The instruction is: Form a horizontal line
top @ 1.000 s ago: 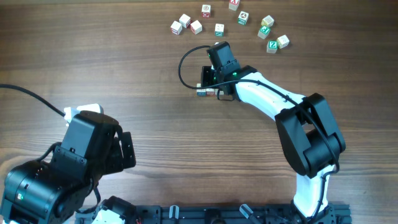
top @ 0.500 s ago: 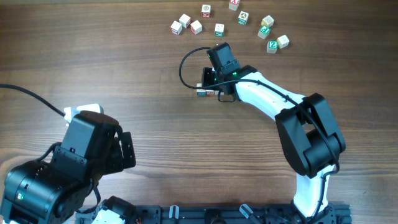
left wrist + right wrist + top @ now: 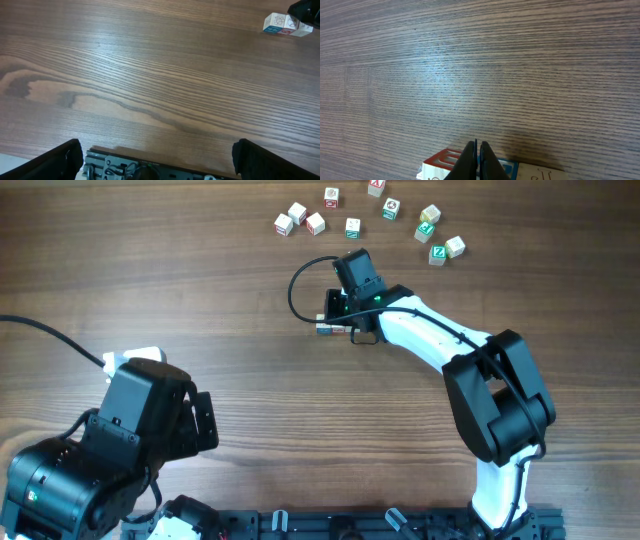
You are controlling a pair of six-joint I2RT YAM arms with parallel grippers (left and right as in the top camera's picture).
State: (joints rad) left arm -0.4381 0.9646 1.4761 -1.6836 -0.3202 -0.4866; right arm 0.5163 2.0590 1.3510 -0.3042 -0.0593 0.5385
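1. The right fingers (image 3: 474, 161) are pressed together with nothing between them, their tips pointing down at the counter (image 3: 470, 60).
2. The row (image 3: 325, 329) of three cubes lies directly under those tips. It cannot be told whether the tips touch it.
3. In the right wrist view, a red cube (image 3: 440, 164) shows just left of the closed fingers. A blue cube (image 3: 506, 168) shows just right of them, and a pale cube (image 3: 545, 175) sits beyond the blue one, touching it.
4. From overhead the row runs level, side to side.
5. The left fingers (image 3: 60, 160) are spread wide apart and hold nothing. The row lies far ahead of them, off to their right.
6. Loose cubes (image 3: 352, 227) lie scattered beyond the right fingers, apart from the row.
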